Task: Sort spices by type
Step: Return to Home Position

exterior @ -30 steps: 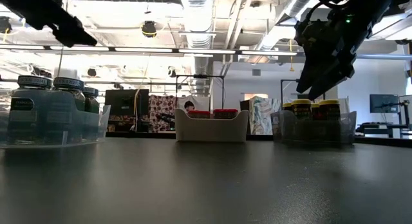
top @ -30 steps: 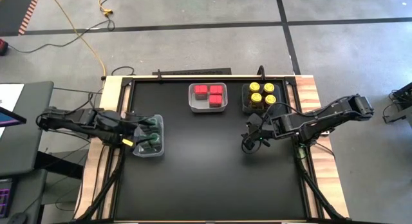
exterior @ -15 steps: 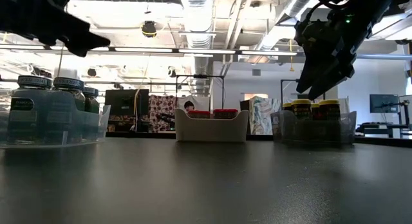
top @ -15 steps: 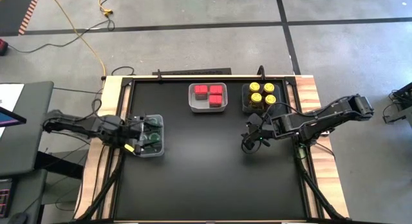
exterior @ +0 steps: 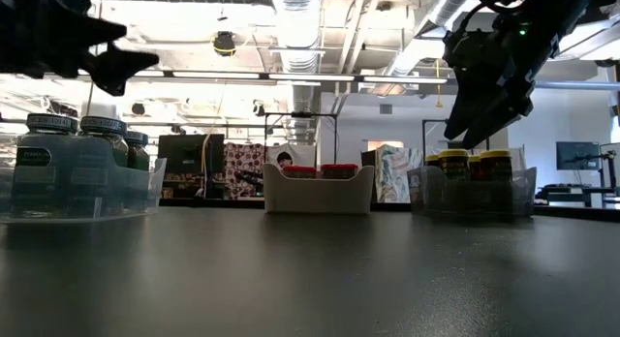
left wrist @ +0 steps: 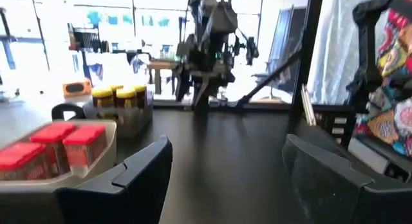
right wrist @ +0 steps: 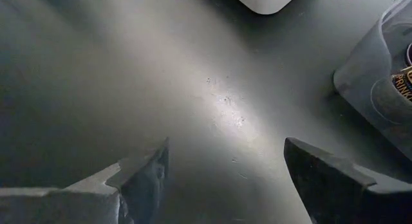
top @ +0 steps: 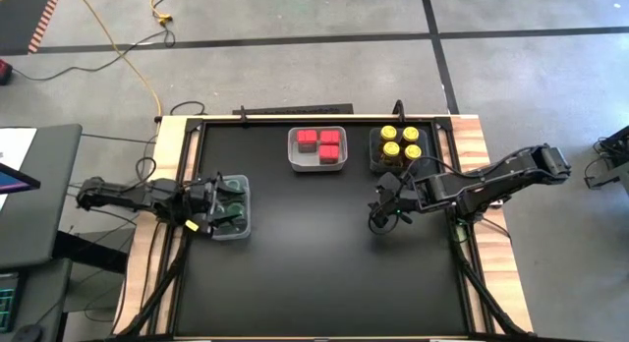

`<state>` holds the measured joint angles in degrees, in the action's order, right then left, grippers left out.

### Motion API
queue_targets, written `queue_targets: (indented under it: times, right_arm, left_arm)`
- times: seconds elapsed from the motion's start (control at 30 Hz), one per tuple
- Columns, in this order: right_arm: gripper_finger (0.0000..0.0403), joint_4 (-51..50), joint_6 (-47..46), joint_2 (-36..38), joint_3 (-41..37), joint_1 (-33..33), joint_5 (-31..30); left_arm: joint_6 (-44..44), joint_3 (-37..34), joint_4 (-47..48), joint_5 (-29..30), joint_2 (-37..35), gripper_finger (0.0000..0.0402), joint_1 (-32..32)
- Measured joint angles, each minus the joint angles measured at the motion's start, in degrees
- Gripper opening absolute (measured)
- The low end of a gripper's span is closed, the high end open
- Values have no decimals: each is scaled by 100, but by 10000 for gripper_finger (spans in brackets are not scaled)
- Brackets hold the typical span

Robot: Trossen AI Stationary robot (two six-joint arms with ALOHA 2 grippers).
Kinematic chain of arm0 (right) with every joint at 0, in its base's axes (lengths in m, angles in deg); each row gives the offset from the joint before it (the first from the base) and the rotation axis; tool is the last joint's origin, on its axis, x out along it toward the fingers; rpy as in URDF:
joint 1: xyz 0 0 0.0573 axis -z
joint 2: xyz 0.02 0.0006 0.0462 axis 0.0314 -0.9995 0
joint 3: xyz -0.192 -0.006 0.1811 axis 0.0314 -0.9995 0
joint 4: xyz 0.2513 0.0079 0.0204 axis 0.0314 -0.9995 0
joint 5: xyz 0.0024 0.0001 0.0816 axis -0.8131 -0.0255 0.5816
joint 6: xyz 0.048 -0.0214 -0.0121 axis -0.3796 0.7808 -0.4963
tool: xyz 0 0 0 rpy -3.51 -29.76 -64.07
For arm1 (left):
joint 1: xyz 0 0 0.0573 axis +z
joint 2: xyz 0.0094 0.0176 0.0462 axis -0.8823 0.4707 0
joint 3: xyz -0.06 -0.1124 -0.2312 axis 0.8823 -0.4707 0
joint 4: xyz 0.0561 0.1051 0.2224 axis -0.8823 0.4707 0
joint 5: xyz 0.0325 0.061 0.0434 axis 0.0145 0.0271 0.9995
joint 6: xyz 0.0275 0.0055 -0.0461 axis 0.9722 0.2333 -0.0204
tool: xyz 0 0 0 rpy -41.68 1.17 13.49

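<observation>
Green-lidded jars (top: 232,204) stand in a clear tray (exterior: 145,192) at the table's left edge. My left gripper (top: 214,210) hovers level just above them, open, with nothing between its fingers (left wrist: 145,169). Red boxes (top: 318,141) sit in a white tray at the far middle. Yellow-lidded jars (top: 401,142) fill a clear tray at the far right. My right gripper (top: 378,218) hangs open above bare table at the right, slanting down, in front of the yellow jars (exterior: 470,163). Its fingers (right wrist: 145,172) have nothing between them.
The black table top (top: 314,254) lies bare across its middle and near half. In the left wrist view my right arm (left wrist: 207,50) stands far off across the table. Wooden rails (top: 482,145) run along the table's left and right sides.
My left gripper has barely moved from its place. It has tipped from slanting down at the green jars to level. Its fingers have stayed open.
</observation>
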<state>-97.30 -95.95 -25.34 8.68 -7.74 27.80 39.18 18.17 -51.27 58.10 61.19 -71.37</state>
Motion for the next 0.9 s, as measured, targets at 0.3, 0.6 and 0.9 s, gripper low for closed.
queue_targets:
  times: [0.3,0.6,0.9]
  right_arm:
    - [331,54,-2,0,0,0,-2]
    - [331,106,-2,0,0,0,-2]
    - [331,127,-2,0,-1,0,-2]
  left_arm:
    - [-228,-171,-105,-585,10,281,359]
    - [113,-172,-52,-620,9,281,721]
    - [219,-154,257,-635,16,281,721]
